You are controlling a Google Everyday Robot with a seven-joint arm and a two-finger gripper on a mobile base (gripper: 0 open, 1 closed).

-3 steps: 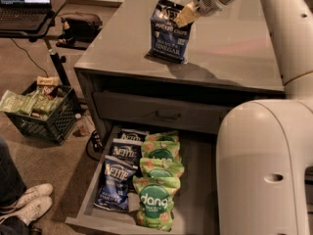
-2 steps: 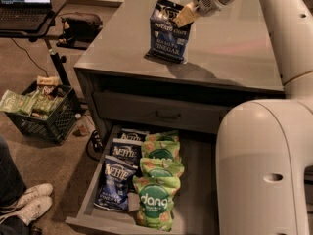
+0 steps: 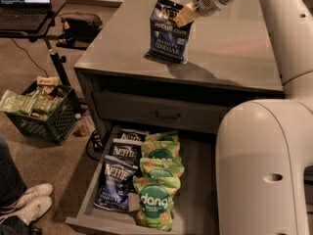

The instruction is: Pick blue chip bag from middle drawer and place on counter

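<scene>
The blue chip bag (image 3: 167,33), a dark navy crinkly packet with white lettering and a lighter vinegar panel, hangs over the front left part of the counter (image 3: 230,48), a broad, smooth grey top on a dark cabinet. The pale two-finger gripper (image 3: 185,14) is letting go of it at the upper right corner, so the bag lies below and to the left of the fingers. Its long axis is close to upright, leaning a little. From where I stand the bottom edge looks to be at the surface, with a shadow spreading to its right, but I cannot tell whether it rests there or hovers just above.

I judge that what is left is to finish letting go, and an upright bag may well topple flat once freed.

Below, the wide dark-grey middle drawer (image 3: 195,175) stands open, holding more navy bags (image 3: 117,177) beside a row of green bags (image 3: 157,180).
</scene>
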